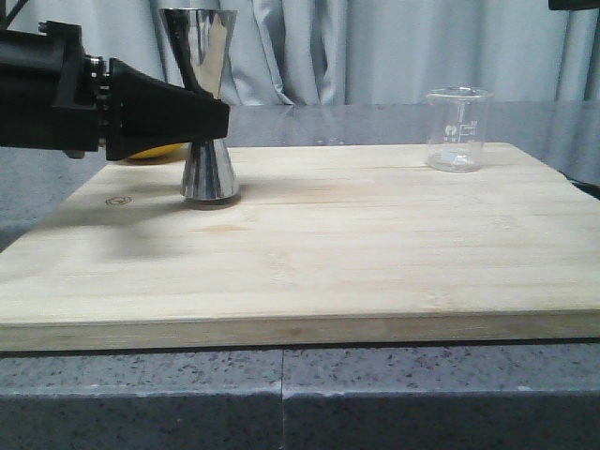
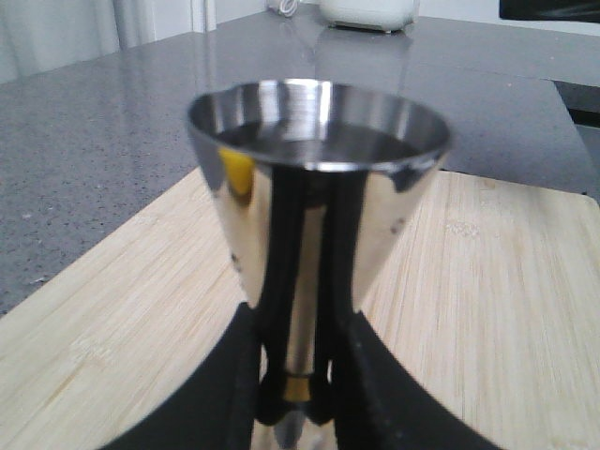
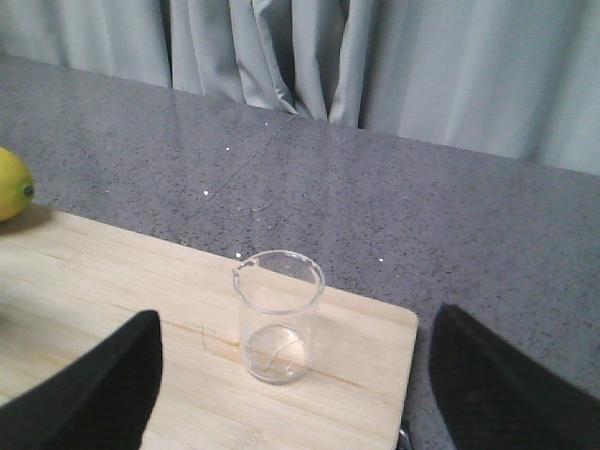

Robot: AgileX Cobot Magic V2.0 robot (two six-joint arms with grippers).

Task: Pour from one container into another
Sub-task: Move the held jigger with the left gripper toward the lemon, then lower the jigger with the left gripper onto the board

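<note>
The steel jigger (image 1: 208, 173) stands upright on the left of the wooden board (image 1: 328, 253). My left gripper (image 1: 211, 117) reaches in from the left and is shut on its waist. In the left wrist view the jigger (image 2: 319, 187) fills the middle, and the black fingers (image 2: 234, 375) press either side of the gold band. The clear glass beaker (image 1: 458, 129) stands upright at the board's back right. In the right wrist view my right gripper (image 3: 296, 323) is open wide. The beaker (image 3: 277, 319) stands ahead of it between the fingers, untouched.
A yellow lemon (image 1: 155, 153) lies behind the left arm; the right wrist view shows the lemon (image 3: 11, 183) at the board's far edge. Grey speckled counter (image 1: 281, 394) surrounds the board. Curtains hang behind. A white appliance (image 2: 370, 11) stands far off.
</note>
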